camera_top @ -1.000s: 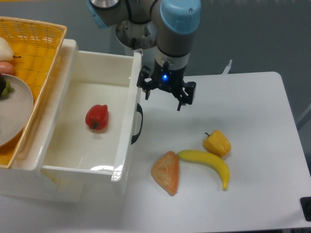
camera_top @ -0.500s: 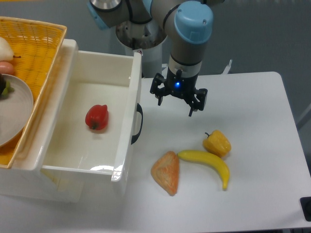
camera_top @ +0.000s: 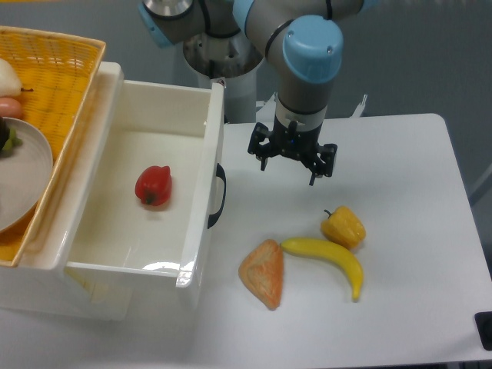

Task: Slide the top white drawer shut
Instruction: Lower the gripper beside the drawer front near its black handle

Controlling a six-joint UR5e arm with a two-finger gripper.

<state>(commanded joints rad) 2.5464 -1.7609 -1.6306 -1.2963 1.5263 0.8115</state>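
**Hovering hand, top drawer pulled out**

Hanging over the white tabletop (camera_top: 407, 177), the hand (camera_top: 290, 167) points down w/ its two black fingers spread apart, nothing between them. It sits to the right of the drawer front, apart from it, not touching the handle. Above it the arm's grey wrist w/ a blue cap (camera_top: 312, 48) rises toward the base at the back.

Just left of the hand is the top white drawer (camera_top: 123, 254), pulled well out of its cabinet. Its glossy white front panel faces the hand, w/ the black curved handle (camera_top: 218, 197) on that face. Inside the drawer, on its floor, lies a red pepper (camera_top: 153, 185), near the middle.

Below and right of the hand, on the tabletop: a yellow pepper (camera_top: 344, 226), w/ a banana (camera_top: 329, 260) just beside it, its upper curve appears to touch the pepper. Left of the banana, close to its end, lies an orange-tan wedge, prob. a piece of bread or pastry (camera_top: 263, 274); can't tell which.

Far left, on top of the cabinet, stands a yellow wicker basket (camera_top: 65, 92), its right wall leaning over the drawer's left edge. In it sits a pale plate (camera_top: 23, 181), partly cut off by the frame edge, w/ bits of other items barely visible.
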